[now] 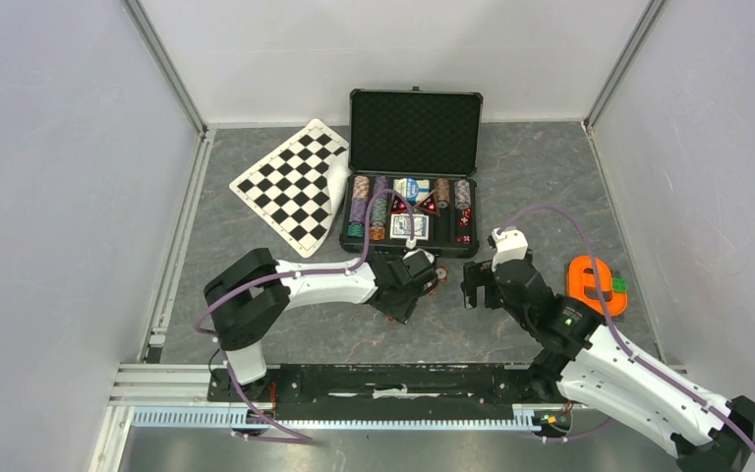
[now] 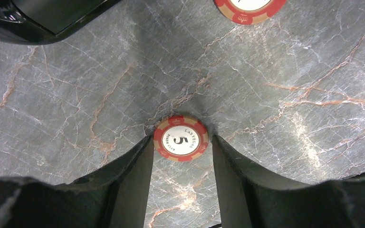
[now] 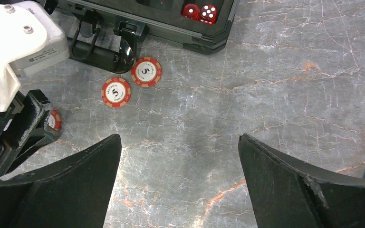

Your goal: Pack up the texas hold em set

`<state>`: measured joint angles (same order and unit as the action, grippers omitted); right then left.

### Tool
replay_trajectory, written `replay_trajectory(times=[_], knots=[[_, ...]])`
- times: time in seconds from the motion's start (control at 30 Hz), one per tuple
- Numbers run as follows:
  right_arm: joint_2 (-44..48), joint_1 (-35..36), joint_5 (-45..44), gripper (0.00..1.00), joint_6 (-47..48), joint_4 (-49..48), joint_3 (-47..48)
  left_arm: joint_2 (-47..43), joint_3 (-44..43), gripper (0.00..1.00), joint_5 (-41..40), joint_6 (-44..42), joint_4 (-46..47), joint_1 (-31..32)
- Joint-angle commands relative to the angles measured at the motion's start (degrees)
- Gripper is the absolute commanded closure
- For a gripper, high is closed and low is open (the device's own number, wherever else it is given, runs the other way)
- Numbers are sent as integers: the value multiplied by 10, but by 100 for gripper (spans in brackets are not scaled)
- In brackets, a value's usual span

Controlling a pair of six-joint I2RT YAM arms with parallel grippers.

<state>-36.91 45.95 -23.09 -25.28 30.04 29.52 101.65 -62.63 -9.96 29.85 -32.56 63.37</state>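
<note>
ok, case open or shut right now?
Open. The case has its lid standing up behind the tray, foam lining exposed, with chip rows and red dice visible inside.

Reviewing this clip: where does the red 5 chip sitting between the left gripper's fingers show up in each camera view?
Top external: only a sliver visible, the rest hidden under the left gripper, in front of the case.
Left wrist: the red 5 chip lies lower centre, flat between the jaws.
Right wrist: left edge, only a sliver beside the left gripper.
Shared landmark: the black case, at the top left and top of the wrist views.
</note>
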Motion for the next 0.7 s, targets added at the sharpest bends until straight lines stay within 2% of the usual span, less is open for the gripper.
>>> replay_trajectory(times=[0.0, 0.13, 0.23, 0.4, 0.67], knots=[[9, -2, -8, 1, -5, -11, 1, 29, -23, 47, 16, -14, -11, 1], [14, -2, -12, 1, -6, -8, 2, 37, -31, 58, 8, -14, -29, 0], [16, -1, -18, 1, -6, -5, 3, 18, -24, 61, -8, -10, -29, 0], [17, -1, -20, 1, -6, -5, 5, -11, -32, 64, -23, -11, -35, -3], [11, -1, -19, 1, -5, -5, 7, -33, -50, 63, -25, -22, -47, -17]])
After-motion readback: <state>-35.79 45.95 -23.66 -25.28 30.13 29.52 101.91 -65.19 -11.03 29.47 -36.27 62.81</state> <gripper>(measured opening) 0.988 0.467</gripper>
